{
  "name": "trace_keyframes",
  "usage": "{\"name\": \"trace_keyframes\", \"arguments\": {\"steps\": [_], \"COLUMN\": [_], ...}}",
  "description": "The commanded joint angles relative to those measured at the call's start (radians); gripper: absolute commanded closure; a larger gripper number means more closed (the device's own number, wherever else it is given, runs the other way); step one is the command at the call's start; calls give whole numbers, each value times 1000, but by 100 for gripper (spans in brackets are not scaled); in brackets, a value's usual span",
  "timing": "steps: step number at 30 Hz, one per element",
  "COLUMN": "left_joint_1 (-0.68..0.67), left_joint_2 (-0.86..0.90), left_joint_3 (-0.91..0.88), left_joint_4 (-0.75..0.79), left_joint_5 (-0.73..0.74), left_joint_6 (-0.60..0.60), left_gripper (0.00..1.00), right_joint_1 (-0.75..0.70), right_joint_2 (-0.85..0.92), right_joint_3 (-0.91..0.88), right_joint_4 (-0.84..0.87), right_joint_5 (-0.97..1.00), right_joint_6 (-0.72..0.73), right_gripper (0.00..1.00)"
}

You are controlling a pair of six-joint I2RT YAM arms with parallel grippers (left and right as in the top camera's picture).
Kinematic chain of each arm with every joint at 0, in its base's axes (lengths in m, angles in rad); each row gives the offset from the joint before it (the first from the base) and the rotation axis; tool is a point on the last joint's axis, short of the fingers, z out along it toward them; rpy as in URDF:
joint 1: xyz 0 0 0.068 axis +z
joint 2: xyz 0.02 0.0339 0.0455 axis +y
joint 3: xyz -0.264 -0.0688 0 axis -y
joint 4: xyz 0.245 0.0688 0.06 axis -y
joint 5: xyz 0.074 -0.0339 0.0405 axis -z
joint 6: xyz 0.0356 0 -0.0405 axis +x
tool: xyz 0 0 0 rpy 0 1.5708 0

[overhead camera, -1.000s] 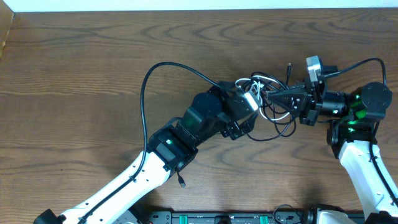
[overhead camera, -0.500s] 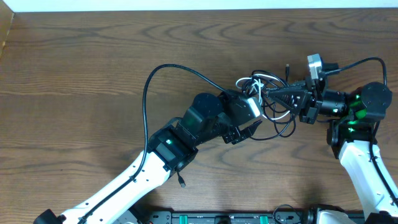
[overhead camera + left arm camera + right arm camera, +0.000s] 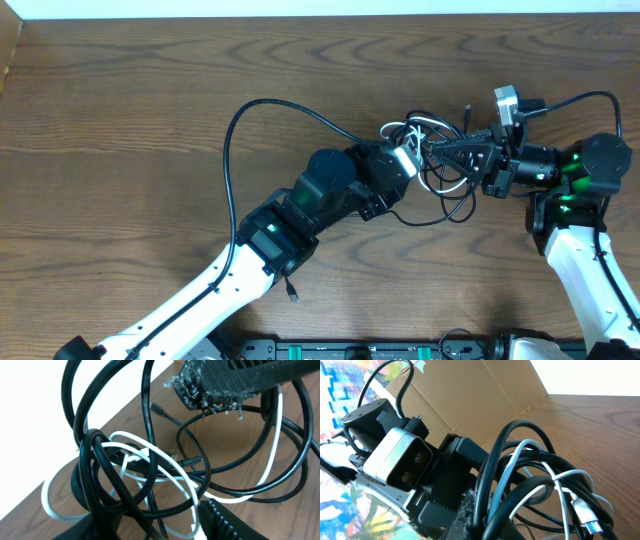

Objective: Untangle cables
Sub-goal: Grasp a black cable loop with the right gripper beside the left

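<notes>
The cables (image 3: 440, 165) lie in one tangle of black and white loops right of the table's middle. One long black cable (image 3: 232, 150) arcs out to the left, and its plug (image 3: 292, 295) lies by the left arm. My right gripper (image 3: 436, 151) is shut on black strands at the knot, its fingers (image 3: 215, 387) showing at the top of the left wrist view. My left gripper (image 3: 155, 527) stands partly open, with black cable (image 3: 100, 460) and white cable (image 3: 165, 460) strands between its jaws. In the right wrist view, black loops (image 3: 520, 430) and a white plug (image 3: 582, 512) rise from my right gripper (image 3: 495, 505).
The table (image 3: 120, 120) is brown wood, with its back edge along the top. A cardboard box (image 3: 485, 390) stands beyond the left arm. A thick black wire (image 3: 590, 98) runs to the right arm's wrist.
My left gripper's jaws have narrowed round the strands in the knot. The long black loop has shifted slightly left. The right arm has held still.
</notes>
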State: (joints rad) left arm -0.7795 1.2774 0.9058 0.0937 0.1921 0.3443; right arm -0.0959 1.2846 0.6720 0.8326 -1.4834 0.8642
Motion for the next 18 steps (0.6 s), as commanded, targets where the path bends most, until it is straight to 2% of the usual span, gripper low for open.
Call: {"name": "trace_keyframes", "arguments": {"steps": [1, 6, 10, 12, 14, 17, 18], "left_joint_1": [4, 4, 4, 4, 4, 4, 4], "left_joint_2": [6, 10, 10, 10, 10, 10, 10], "left_joint_3": [26, 26, 26, 26, 26, 26, 26], "left_joint_4": [6, 7, 21, 21, 21, 21, 21], "left_joint_5": [-29, -29, -34, -98, -135, -142, -142], "left_joint_6": [2, 2, 2, 1, 1, 2, 2], "left_gripper": [54, 59, 68, 78, 81, 81, 87], "right_joint_1": [6, 8, 21, 21, 21, 21, 21], "right_joint_2": [-4, -4, -4, -4, -4, -4, -4], "right_joint_3": [8, 8, 8, 8, 8, 8, 8], "right_joint_4": [17, 48, 52, 58, 58, 58, 58], "right_joint_5": [12, 10, 11, 11, 11, 11, 11], "right_joint_6": [33, 64, 64, 64, 64, 67, 67], "right_gripper": [99, 99, 99, 99, 99, 99, 99]}}
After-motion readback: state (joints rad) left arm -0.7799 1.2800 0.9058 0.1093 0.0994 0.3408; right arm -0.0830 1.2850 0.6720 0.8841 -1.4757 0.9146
